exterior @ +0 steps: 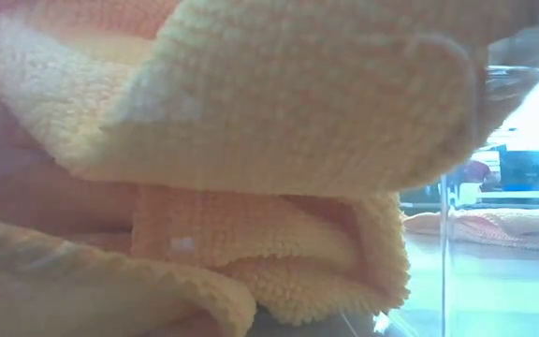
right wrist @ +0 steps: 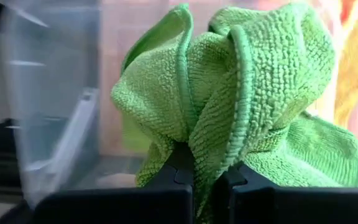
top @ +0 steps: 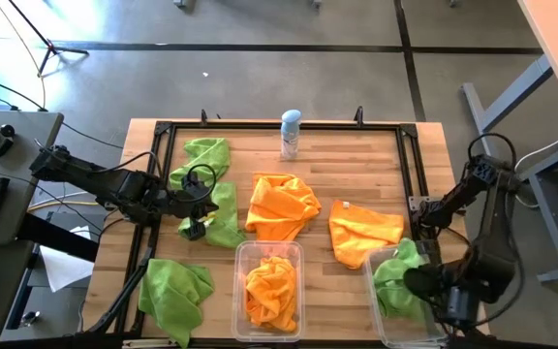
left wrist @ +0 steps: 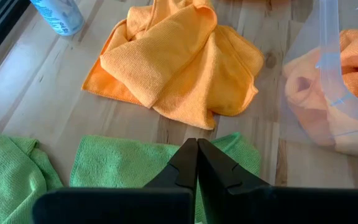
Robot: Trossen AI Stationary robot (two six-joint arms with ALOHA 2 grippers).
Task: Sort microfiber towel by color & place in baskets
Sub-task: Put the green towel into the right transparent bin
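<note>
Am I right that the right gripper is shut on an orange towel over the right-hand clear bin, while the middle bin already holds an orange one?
Not quite: the towel pinched in the right gripper is lime green, as the right wrist view shows. The rest stands: it is at the right-hand clear bin, and the middle bin holds an orange towel.

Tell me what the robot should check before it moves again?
1. Right gripper pinching a green towel: ok, shut on it.
2. That towel over the right bin: ok.
3. Middle bin holds only orange: ok, one orange towel inside.
4. Left gripper ready to grab: not ok, shut, holding nothing, above a green towel.
5. All towels sorted: not ok, two orange and three green lie on the table.
6. Spray can out of the way: ok, at the far edge.
</note>
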